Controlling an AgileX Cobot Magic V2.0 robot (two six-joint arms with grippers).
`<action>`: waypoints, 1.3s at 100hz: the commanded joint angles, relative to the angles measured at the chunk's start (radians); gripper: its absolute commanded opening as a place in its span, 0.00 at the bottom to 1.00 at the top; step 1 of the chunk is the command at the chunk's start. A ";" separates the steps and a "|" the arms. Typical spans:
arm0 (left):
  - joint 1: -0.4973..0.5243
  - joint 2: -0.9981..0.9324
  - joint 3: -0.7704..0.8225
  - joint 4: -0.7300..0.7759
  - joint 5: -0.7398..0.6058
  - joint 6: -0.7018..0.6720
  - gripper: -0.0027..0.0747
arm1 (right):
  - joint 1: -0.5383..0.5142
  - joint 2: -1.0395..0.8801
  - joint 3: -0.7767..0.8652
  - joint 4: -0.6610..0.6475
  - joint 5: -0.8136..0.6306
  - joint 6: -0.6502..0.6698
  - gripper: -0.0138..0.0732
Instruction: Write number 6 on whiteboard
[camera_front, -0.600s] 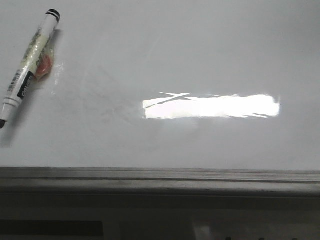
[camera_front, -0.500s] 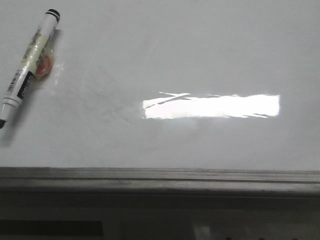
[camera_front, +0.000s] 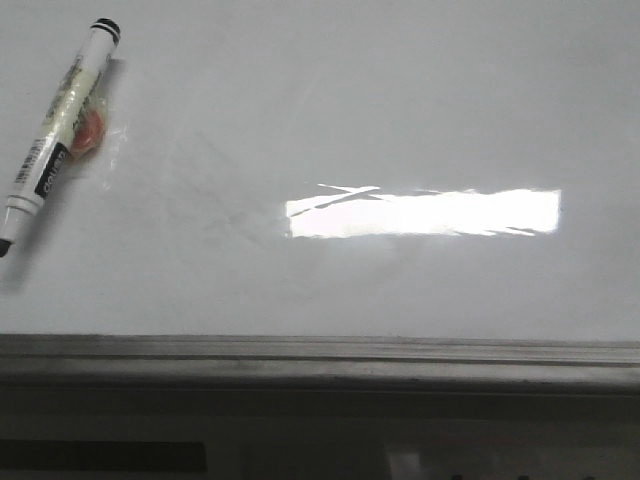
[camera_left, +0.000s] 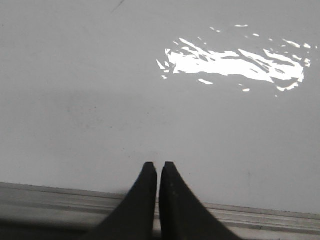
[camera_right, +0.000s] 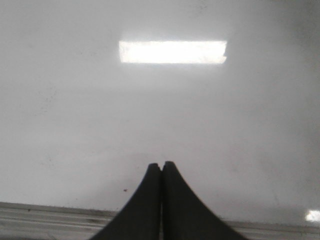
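Note:
The whiteboard (camera_front: 330, 110) fills the front view, glossy white-grey with faint smudges; no drawn number 6 shows on it. A white marker (camera_front: 55, 135) with a black cap end lies on the board at the far left, slanted, its tip toward the near left edge. Neither gripper shows in the front view. My left gripper (camera_left: 157, 165) hangs over the board's near edge with its jaws shut and empty. My right gripper (camera_right: 161, 164) is over the board's near edge too, shut and empty. The board also shows in both wrist views (camera_left: 100, 100) (camera_right: 225, 125).
A bright rectangular light reflection (camera_front: 425, 213) lies on the board right of the middle. The grey metal frame edge (camera_front: 320, 352) runs along the near side. It also shows in the left wrist view (camera_left: 280, 220) and the right wrist view (camera_right: 45, 212).

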 joint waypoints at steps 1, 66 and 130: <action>0.002 -0.029 0.024 -0.007 -0.049 -0.001 0.01 | -0.007 -0.017 0.015 -0.015 -0.017 -0.002 0.09; 0.002 -0.029 0.024 -0.006 -0.126 -0.001 0.01 | -0.007 -0.017 0.015 -0.009 -0.160 -0.002 0.09; 0.002 -0.027 0.024 -0.049 -0.334 -0.002 0.01 | -0.007 -0.017 0.015 0.116 -0.291 -0.002 0.09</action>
